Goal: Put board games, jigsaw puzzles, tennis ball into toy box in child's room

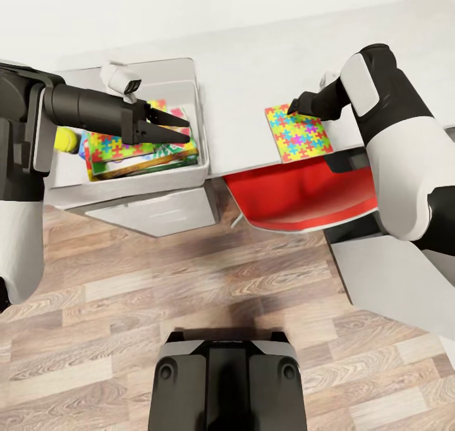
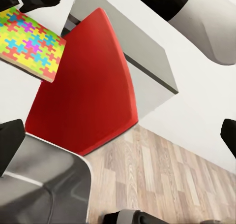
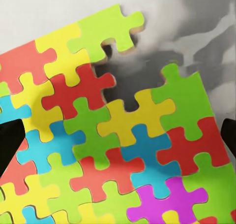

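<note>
Near the table's (image 1: 253, 83) front edge we see 1 square multicoloured jigsaw puzzle (image 1: 297, 133), corners skewed; our right gripper (image 1: 294, 109), fingers spread, hovers over its rear corner; left gripper (image 1: 183, 129) parted

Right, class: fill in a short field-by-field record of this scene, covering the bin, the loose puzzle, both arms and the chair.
bin: shallow light-grey toy box on the desk, holding a jigsaw slab, game boxes beneath it and a small yellow-green ball
loose puzzle: multicoloured jigsaw slab flat on the light-grey desk top
left gripper: over the bin, jaws open, empty
right gripper: at the loose slab's far corner, jaws open
chair: red seat under the desk
</note>
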{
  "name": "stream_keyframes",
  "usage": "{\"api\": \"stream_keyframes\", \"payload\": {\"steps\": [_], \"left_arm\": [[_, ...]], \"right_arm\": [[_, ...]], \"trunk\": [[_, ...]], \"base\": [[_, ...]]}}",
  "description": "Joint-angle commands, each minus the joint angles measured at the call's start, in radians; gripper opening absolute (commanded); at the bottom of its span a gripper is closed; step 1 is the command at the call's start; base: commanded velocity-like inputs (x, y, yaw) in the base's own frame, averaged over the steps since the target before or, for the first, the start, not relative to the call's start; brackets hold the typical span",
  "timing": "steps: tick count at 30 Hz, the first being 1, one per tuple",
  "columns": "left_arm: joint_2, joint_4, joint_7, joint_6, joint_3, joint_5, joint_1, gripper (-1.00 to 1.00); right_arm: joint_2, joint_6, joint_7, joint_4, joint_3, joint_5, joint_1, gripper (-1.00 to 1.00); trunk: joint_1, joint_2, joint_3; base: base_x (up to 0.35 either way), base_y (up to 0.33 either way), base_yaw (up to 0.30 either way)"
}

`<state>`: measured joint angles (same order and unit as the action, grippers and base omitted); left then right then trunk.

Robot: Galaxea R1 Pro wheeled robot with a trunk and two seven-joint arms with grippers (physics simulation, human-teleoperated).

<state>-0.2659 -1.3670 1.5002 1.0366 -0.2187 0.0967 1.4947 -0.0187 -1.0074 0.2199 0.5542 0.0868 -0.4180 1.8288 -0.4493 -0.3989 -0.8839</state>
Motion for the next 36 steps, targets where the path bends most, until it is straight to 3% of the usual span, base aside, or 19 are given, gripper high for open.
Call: {"api": "stream_keyframes", "payload": {"steps": [1,23,36], "left_arm": [[-0.001,0.0,0.0,0.011,-0.002,0.005,0.001,1.0],[-0.004,0.0,0.0,0.011,-0.002,0.005,0.001,1.0],[-0.004,0.0,0.0,0.011,-0.002,0.004,0.001,1.0]], "right_arm": [[-0.001,-0.004,0.009,-0.043,0.008,-0.007,0.0,1.0],[-0.001,-0.006,0.009,-0.041,0.008,-0.007,0.001,1.0],[-0.001,-0.007,0.009,-0.04,0.008,-0.007,0.001,1.0]], "trunk": [[-0.001,-0.001,-0.001],[-0.001,-0.001,-0.001],[-0.001,-0.001,-0.001]], "base": [[-0.106,0.002,0.0],[-0.139,0.005,0.0],[-0.022,0.092,0.0]]}}
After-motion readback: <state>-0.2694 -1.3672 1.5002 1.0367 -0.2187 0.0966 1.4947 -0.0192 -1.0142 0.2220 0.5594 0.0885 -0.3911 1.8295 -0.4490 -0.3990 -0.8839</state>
